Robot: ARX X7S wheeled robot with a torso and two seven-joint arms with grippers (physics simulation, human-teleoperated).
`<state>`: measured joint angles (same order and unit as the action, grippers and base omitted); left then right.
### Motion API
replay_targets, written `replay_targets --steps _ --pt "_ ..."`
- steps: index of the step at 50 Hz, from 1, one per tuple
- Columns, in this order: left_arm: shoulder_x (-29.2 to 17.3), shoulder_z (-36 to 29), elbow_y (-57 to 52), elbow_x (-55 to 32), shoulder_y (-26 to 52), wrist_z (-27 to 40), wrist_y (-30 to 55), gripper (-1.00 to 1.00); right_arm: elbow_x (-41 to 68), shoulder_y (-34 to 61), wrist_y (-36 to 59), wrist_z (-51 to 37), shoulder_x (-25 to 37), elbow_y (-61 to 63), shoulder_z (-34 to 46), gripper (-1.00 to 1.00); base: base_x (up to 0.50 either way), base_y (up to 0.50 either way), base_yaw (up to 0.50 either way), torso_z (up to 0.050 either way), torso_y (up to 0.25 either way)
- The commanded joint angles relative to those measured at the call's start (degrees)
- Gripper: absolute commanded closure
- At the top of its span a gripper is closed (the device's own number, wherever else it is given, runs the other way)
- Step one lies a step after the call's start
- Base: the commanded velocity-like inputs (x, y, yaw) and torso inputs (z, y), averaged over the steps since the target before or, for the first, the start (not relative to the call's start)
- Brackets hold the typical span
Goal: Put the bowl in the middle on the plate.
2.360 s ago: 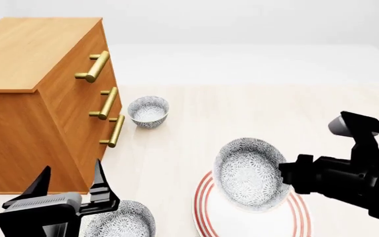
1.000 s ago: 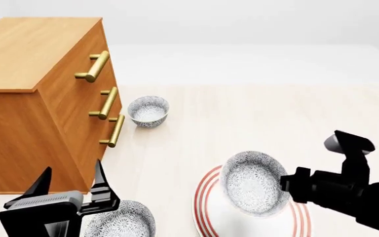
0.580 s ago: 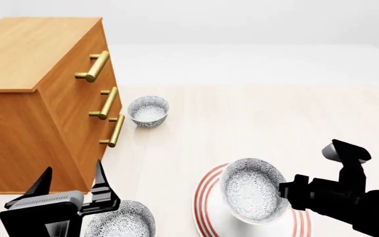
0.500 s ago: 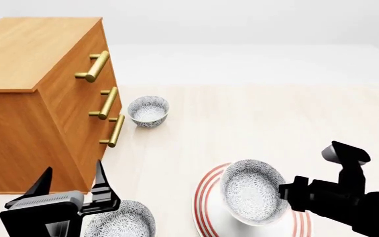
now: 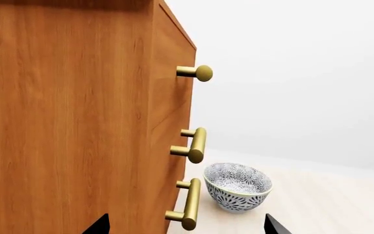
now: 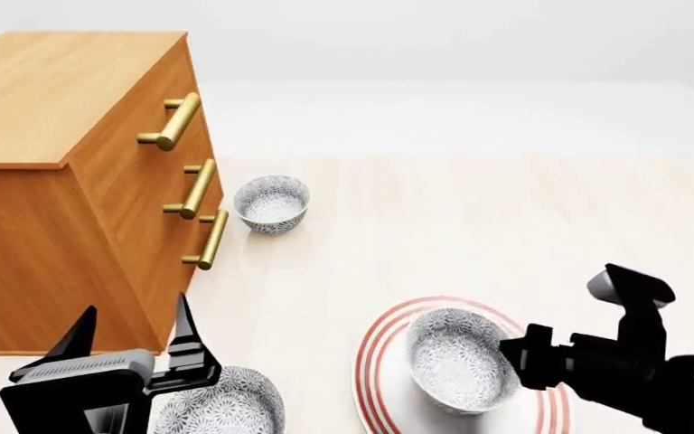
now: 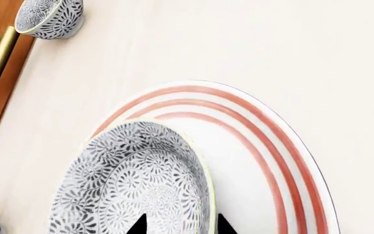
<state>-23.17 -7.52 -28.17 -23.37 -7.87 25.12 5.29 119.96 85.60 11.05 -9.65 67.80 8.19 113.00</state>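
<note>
The speckled blue-grey bowl rests inside the red-ringed white plate, close to level. My right gripper reaches in from the right and has opened around the bowl's right rim. In the right wrist view the bowl overlaps the plate, and the right gripper has one fingertip inside the rim and one outside. My left gripper hangs open at the lower left with nothing in it; its tips stand wide apart in the left wrist view.
A wooden dresser with brass handles fills the left side. A second alike bowl sits beside its lowest handle, also in the left wrist view. A third bowl lies just under my left gripper.
My right gripper has come down and slightly toward me with the bowl, which went from tilted above the plate to resting on it nearly level. The left arm has not moved.
</note>
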Motion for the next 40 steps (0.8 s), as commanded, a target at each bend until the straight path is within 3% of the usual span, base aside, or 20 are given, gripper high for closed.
replay_targets --steps 1,18,24,30,37,40 --pt "-0.17 -0.06 -0.13 -0.09 -0.07 0.19 -0.03 -1.00 0.26 0.13 0.23 0.71 -0.35 -0.92 -0.65 -1.00 0.00 0.00 0.00 0.000 0.000" --pt "-0.33 -0.15 -0.07 -0.28 -0.01 0.32 -0.20 -1.00 -0.33 0.42 -0.86 -0.59 0.95 0.58 -1.44 -1.00 0.00 0.00 0.00 0.000 0.000" --pt "-0.35 -0.18 -0.18 -0.17 -0.08 0.40 -0.50 -1.00 -5.91 1.43 -11.59 -5.35 6.04 5.99 -4.58 -1.00 0.00 0.00 0.00 0.000 0.000" --pt "-0.32 -0.29 0.24 -0.56 -0.21 -0.43 -1.62 -1.00 -15.41 1.09 -21.58 -14.07 10.16 11.26 -5.71 -1.00 0.00 0.00 0.00 0.000 0.000" --pt "-0.43 0.07 -0.05 -1.19 -0.48 -0.66 -2.32 -1.00 -45.95 -4.76 -43.37 -31.97 15.55 19.88 -4.09 -1.00 0.00 0.00 0.00 0.000 0.234" --pt "-0.49 0.05 0.06 -1.13 -0.54 -0.77 -2.57 -1.00 -52.64 -7.14 -49.05 -37.69 15.89 19.18 -3.25 -1.00 0.00 0.00 0.00 0.000 0.250"
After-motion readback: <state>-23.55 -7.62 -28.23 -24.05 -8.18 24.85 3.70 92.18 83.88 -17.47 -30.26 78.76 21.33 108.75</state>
